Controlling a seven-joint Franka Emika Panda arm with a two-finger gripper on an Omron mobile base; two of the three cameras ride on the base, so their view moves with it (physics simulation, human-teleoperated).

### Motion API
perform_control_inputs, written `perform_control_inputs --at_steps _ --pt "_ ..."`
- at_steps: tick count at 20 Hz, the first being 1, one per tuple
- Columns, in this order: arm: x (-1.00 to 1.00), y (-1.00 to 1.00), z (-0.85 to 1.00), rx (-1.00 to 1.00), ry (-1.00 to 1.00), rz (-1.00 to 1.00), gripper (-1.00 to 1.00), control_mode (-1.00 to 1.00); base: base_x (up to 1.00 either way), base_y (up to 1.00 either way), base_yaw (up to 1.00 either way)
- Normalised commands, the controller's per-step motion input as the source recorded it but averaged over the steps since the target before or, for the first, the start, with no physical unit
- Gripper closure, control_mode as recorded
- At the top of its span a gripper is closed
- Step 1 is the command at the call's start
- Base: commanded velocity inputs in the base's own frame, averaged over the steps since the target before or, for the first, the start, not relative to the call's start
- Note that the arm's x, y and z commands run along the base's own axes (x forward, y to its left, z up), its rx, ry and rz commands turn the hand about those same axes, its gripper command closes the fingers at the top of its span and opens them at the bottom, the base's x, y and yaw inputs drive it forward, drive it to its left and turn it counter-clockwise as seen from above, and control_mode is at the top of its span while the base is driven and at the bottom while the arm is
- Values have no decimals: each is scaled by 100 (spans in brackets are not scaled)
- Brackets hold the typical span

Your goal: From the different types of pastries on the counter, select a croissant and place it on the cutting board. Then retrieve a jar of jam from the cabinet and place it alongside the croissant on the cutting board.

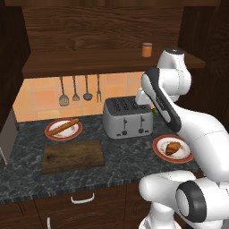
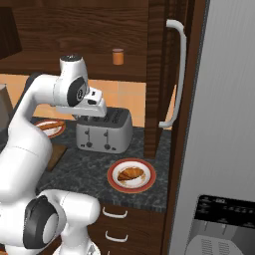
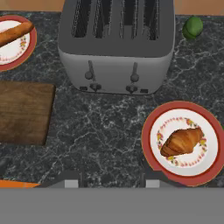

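Croissant (image 3: 181, 141): lies on the red-rimmed plate (image 3: 151, 117) right of the toaster (image 3: 116, 46), untouched. Your gripper (image 3: 111, 177) hovers high over the counter (image 3: 100, 127), fingers spread wide and holding nothing. Cutting board (image 1: 73, 156): bare, awaiting it. Jar of jam (image 1: 147, 49): on the cabinet (image 1: 80, 65) shelf, reserved for later.

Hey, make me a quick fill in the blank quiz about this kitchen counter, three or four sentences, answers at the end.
1. The croissant lies on a red-rimmed ____.
2. Between the two plates stands a grey ____.
3. The board has ____ pastries on it.
4. The orange jar stands on the cabinet ____.

Answers: plate; toaster; no; shelf
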Motion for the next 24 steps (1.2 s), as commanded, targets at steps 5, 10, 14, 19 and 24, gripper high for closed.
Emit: perform_control_inputs --at_steps 5,10,14,19,24 --pt "-38 0 2 0 -16 -1 -100 -100 0 0 0" --pt "15 -6 5 0 -17 0 -100 -100 0 0 0" --pt "57 -1 41 0 -14 0 -100 -100 0 0 0" --pt "45 -13 84 1 -1 0 -100 -100 0 0 0" --pt "32 -19 80 0 0 -10 -100 -100 0 0 0"
